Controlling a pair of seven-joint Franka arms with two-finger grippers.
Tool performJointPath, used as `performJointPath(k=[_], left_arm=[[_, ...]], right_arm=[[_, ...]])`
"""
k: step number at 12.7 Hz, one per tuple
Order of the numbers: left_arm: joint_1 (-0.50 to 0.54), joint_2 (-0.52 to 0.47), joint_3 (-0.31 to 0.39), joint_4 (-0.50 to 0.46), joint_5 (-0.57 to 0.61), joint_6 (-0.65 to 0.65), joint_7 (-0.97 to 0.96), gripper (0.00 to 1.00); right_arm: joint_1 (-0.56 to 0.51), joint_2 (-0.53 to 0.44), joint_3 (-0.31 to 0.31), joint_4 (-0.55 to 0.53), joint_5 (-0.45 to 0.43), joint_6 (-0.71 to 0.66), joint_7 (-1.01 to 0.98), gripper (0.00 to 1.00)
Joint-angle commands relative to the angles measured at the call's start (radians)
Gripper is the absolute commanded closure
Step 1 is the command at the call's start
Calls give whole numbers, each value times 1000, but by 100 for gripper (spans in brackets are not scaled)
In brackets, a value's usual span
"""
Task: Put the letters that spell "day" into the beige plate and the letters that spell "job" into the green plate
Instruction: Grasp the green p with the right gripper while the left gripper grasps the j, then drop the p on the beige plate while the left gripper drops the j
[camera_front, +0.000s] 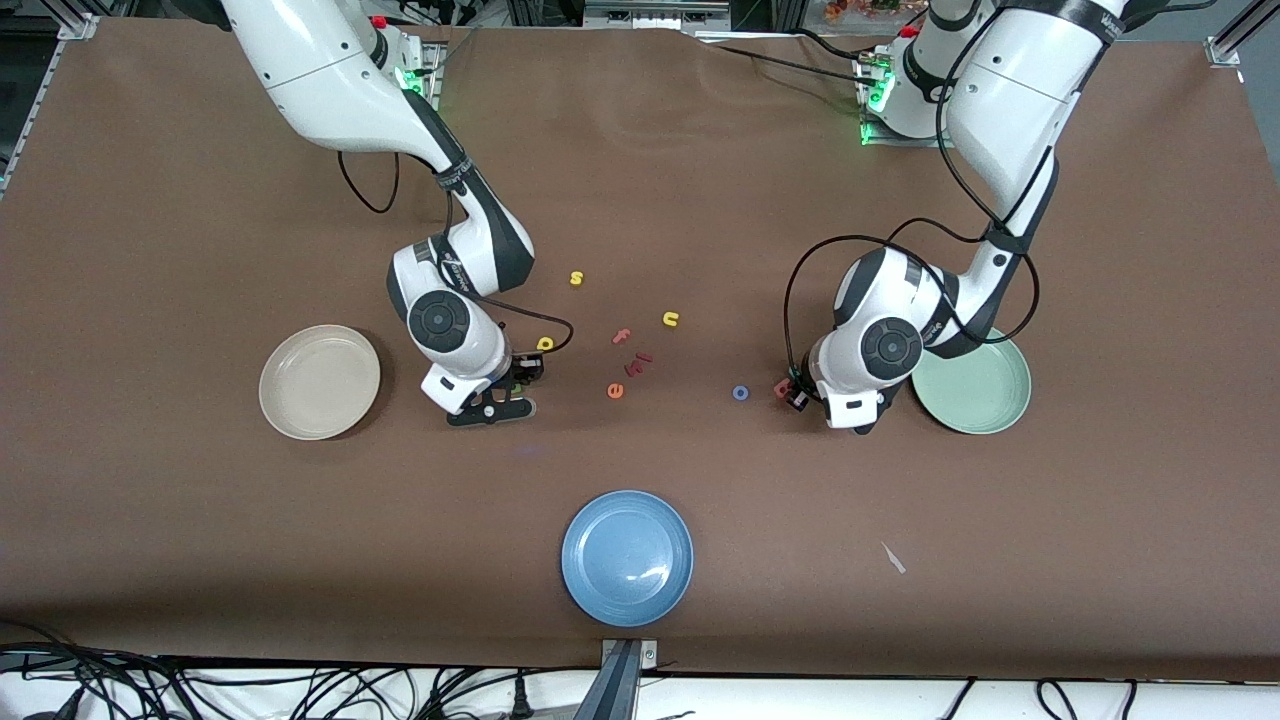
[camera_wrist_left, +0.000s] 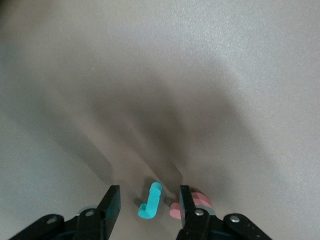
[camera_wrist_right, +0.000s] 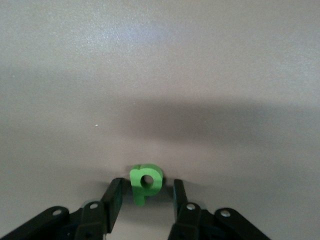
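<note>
My left gripper (camera_wrist_left: 149, 193) is down at the table beside the green plate (camera_front: 985, 400). It stands open around the teal j (camera_wrist_left: 151, 202), with a gap on each side. The salmon b (camera_wrist_left: 202, 199) lies just outside one finger (camera_wrist_left: 185, 200). In the front view the b (camera_front: 781, 388) shows beside this gripper (camera_front: 797, 393), and the blue o (camera_front: 740, 393) lies a little toward the right arm's end. My right gripper (camera_wrist_right: 147, 186) is low beside the beige plate (camera_front: 319, 381), open around the green d (camera_wrist_right: 139, 178) without touching it. The yellow a (camera_front: 545, 343) lies close by.
Loose letters lie mid-table: a yellow s (camera_front: 576, 278), a yellow u (camera_front: 670, 319), a red f (camera_front: 621, 336), another red piece (camera_front: 640, 358) and an orange e (camera_front: 615, 391). A blue plate (camera_front: 627, 558) sits near the front edge. A small white scrap (camera_front: 893, 558) lies toward the left arm's end.
</note>
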Motion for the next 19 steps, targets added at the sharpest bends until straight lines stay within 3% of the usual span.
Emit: performJointPath(k=[1, 3, 5, 7, 9, 11, 13, 15, 17, 19], left_arm=[[-13, 7, 10, -2, -27, 11, -6, 45], [-20, 18, 10, -1, -27, 11, -7, 48], [-20, 19, 10, -2, -24, 11, -16, 59], [-20, 19, 10, -2, -18, 4, -4, 79], [-22, 27, 10, -2, -12, -1, -1, 86], [-26, 25, 10, -1, -10, -5, 4, 100], [-20, -2, 13, 16, -10, -65, 71, 100], [-3, -100, 19, 45, -10, -276, 236, 100], [82, -203, 21, 51, -12, -460, 414, 100], [179, -235, 27, 51, -10, -527, 532, 100]], right_arm=[[-5, 6, 5, -2, 0, 17, -18, 72], [-5, 6, 5, -1, 0, 14, -18, 85], [-7, -7, 2, 11, 5, -1, -24, 97], [-46, -52, -2, 53, 6, -131, -38, 98], [-98, -111, -13, 48, 9, -185, -67, 98], [-117, -157, -86, 36, 14, -262, -210, 98], [-117, -218, -165, -27, 16, -274, -329, 98], [-117, -261, -224, -85, 16, -276, -380, 97], [-117, -284, -280, -148, 17, -253, -426, 97], [-117, -275, -298, -206, 19, -167, -434, 94]])
